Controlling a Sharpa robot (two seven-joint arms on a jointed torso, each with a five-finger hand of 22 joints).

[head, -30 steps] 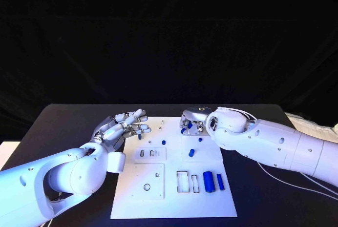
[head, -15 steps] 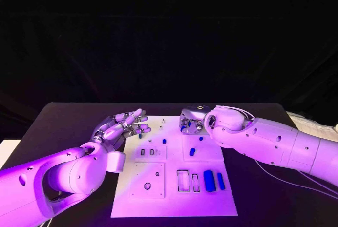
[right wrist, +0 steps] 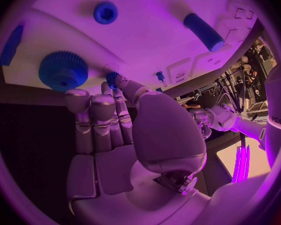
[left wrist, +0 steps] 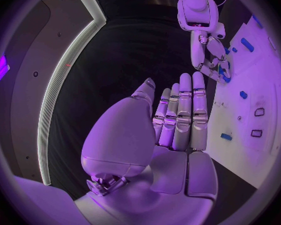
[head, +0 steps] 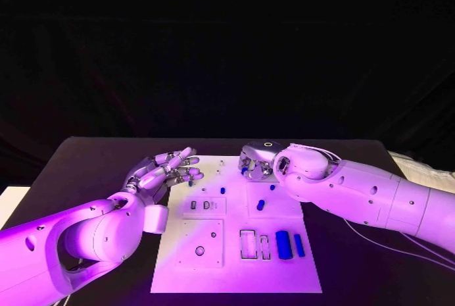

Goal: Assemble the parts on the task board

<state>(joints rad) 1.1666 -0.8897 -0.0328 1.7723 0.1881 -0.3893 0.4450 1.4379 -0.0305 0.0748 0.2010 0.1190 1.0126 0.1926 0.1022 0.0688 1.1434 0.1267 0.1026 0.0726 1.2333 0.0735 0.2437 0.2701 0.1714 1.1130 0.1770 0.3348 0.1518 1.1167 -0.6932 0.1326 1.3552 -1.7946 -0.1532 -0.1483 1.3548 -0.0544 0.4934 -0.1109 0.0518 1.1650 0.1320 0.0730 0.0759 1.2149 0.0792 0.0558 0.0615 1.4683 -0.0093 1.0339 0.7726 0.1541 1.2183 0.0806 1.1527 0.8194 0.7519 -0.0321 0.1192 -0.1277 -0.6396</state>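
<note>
Silver and jointed, the right hand hovers over the far edge of the white task board, fingers curled, a small ribbed blue part pinched at thumb and fingertip. Just beside it lies a toothed blue gear; farther off, a smooth blue cylinder. Over the board's left edge, the left hand holds nothing, fingers loosely apart above the matte black tabletop.

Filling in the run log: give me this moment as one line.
left robot hand: open, raised beside task board | right robot hand: fingertips at small blue part, grip unclear | blue gear: on board
</note>
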